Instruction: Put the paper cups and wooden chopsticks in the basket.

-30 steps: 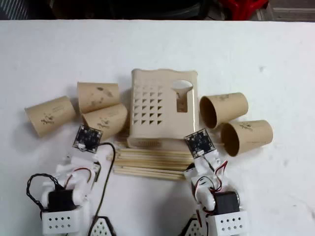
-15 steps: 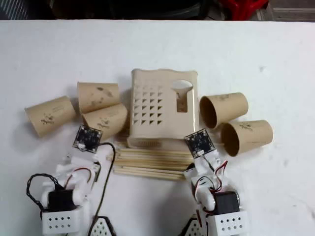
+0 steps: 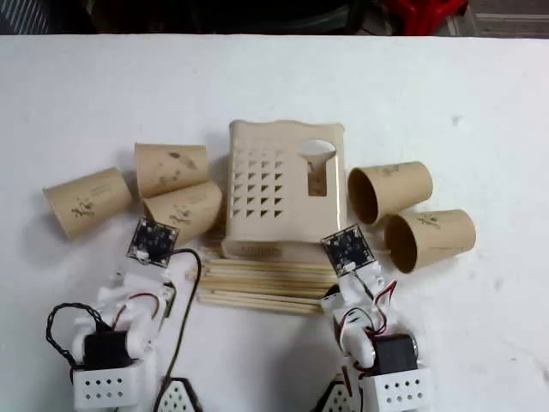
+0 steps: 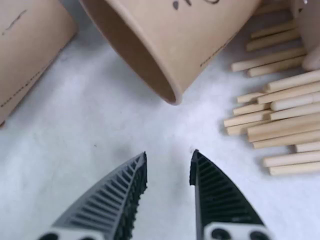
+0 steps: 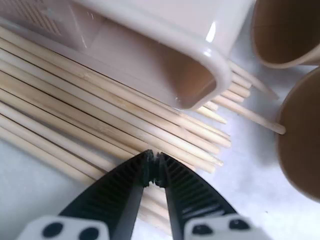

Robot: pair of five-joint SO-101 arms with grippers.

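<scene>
A beige basket (image 3: 283, 189) lies at the table's middle, with several wooden chopsticks (image 3: 257, 283) in a bundle just in front of it. Three paper cups lie on their sides left of it (image 3: 86, 202) (image 3: 170, 167) (image 3: 184, 210), and two lie to its right (image 3: 390, 190) (image 3: 429, 239). My left gripper (image 4: 168, 160) is open over bare table, just short of the nearest cup's mouth (image 4: 175, 40), with the chopstick ends (image 4: 270, 120) beside it. My right gripper (image 5: 154, 162) is shut, its tips over the chopsticks (image 5: 100, 120) near the basket's corner (image 5: 200, 75).
Both arms' bases sit at the near table edge, left (image 3: 107, 360) and right (image 3: 386, 360). Two cup mouths (image 5: 287, 30) (image 5: 300, 140) are close to the right gripper. The white table (image 3: 274, 77) stretches open behind the basket.
</scene>
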